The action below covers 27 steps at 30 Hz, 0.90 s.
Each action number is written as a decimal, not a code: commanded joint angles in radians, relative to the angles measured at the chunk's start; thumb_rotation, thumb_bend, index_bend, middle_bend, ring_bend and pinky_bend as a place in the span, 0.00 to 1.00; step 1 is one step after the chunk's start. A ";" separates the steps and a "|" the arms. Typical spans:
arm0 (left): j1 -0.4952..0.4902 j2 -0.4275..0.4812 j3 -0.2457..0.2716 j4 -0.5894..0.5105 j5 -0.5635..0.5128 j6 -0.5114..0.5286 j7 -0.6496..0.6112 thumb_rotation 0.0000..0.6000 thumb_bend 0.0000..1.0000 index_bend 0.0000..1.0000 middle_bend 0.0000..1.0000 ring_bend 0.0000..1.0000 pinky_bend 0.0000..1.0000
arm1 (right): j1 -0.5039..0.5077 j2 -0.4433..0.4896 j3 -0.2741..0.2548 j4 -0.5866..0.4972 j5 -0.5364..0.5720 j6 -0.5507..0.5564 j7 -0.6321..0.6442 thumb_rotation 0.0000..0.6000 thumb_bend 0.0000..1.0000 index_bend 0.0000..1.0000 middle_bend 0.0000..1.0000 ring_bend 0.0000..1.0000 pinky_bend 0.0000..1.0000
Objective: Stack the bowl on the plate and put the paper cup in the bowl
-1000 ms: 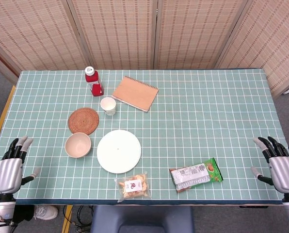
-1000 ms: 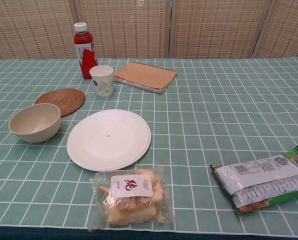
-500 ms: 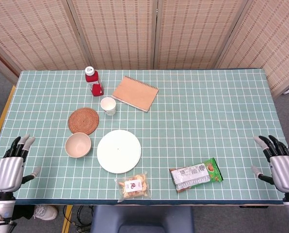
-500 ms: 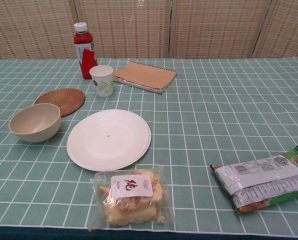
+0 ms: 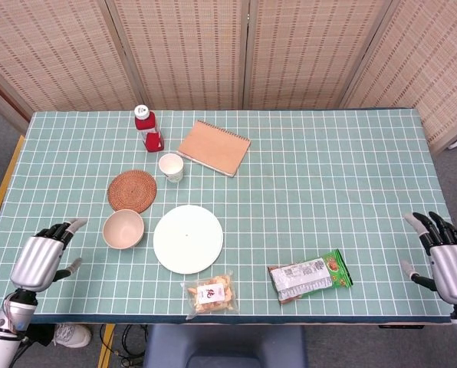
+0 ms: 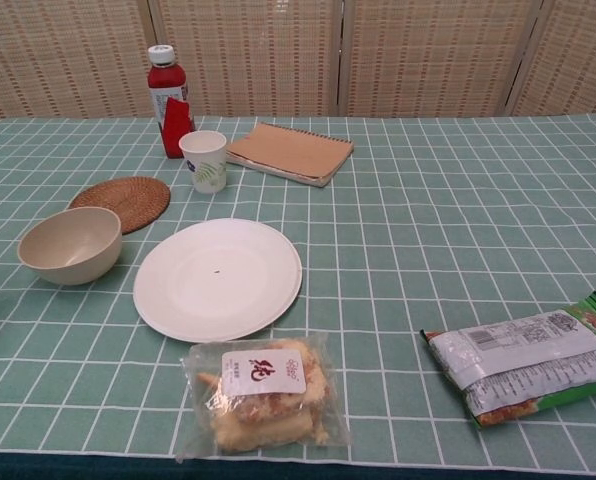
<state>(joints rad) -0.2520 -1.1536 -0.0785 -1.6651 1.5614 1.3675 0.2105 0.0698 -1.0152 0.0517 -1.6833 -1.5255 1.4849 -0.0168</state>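
With both hands' fingers spread and holding nothing, the left hand [image 5: 38, 261] is hovering near the bowl [image 5: 123, 228], sitting upright just beside the plate [image 5: 188, 238]; it looks rigid, light, best gripped by its rim.

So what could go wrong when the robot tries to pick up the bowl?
The bowl sits right beside the woven coaster and close to the plate, so the left robot hand might bump either one while grasping it. Later, the paper cup stands near the red bottle and notebook; a clumsy reach could tip the cup or the bottle.
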 commanded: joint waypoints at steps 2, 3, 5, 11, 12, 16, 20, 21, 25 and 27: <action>-0.050 -0.007 0.019 0.018 0.025 -0.080 0.036 1.00 0.22 0.26 0.68 0.71 0.81 | -0.002 -0.001 -0.004 -0.001 0.001 -0.003 -0.002 1.00 0.23 0.12 0.13 0.04 0.12; -0.059 -0.012 0.019 0.023 0.022 -0.096 0.036 1.00 0.22 0.26 0.73 0.75 0.84 | -0.002 -0.001 -0.004 -0.001 0.001 -0.004 -0.002 1.00 0.23 0.12 0.13 0.04 0.12; -0.072 -0.026 0.022 0.033 0.014 -0.120 0.039 1.00 0.22 0.27 0.81 0.82 0.89 | -0.002 0.000 -0.004 -0.001 0.001 -0.003 -0.003 1.00 0.24 0.12 0.13 0.04 0.12; -0.103 -0.076 0.041 0.066 0.013 -0.174 0.061 1.00 0.22 0.28 0.91 0.90 0.95 | -0.004 0.002 -0.004 0.000 0.006 -0.005 -0.002 1.00 0.23 0.12 0.13 0.04 0.12; -0.108 -0.085 0.043 0.074 0.015 -0.179 0.063 1.00 0.22 0.28 0.92 0.90 0.96 | -0.004 0.002 -0.004 0.000 0.006 -0.006 -0.001 1.00 0.23 0.12 0.13 0.04 0.12; -0.137 -0.132 0.041 0.115 0.015 -0.207 0.072 1.00 0.22 0.29 0.94 0.93 0.97 | -0.002 0.002 -0.003 0.001 0.006 -0.007 -0.001 1.00 0.23 0.12 0.13 0.04 0.12; -0.164 -0.178 0.032 0.167 0.003 -0.233 0.078 1.00 0.22 0.29 0.96 0.94 0.99 | -0.001 0.002 -0.003 0.000 0.006 -0.010 -0.001 1.00 0.24 0.12 0.13 0.04 0.12; -0.170 -0.187 0.029 0.178 -0.003 -0.240 0.080 1.00 0.22 0.29 0.96 0.94 0.99 | -0.001 0.002 -0.003 0.000 0.006 -0.010 0.000 1.00 0.24 0.12 0.13 0.04 0.12; -0.192 -0.219 0.018 0.220 -0.035 -0.270 0.083 1.00 0.22 0.29 0.97 0.95 0.99 | -0.003 0.003 -0.003 0.001 0.010 -0.010 0.000 1.00 0.23 0.12 0.13 0.04 0.12; -0.203 -0.237 0.013 0.243 -0.050 -0.284 0.082 1.00 0.22 0.30 0.97 0.95 0.99 | -0.003 0.004 -0.002 0.000 0.011 -0.010 0.001 1.00 0.23 0.12 0.13 0.04 0.12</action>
<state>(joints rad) -0.4461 -1.3800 -0.0608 -1.4342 1.5215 1.0941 0.2920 0.0670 -1.0110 0.0494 -1.6829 -1.5151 1.4749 -0.0162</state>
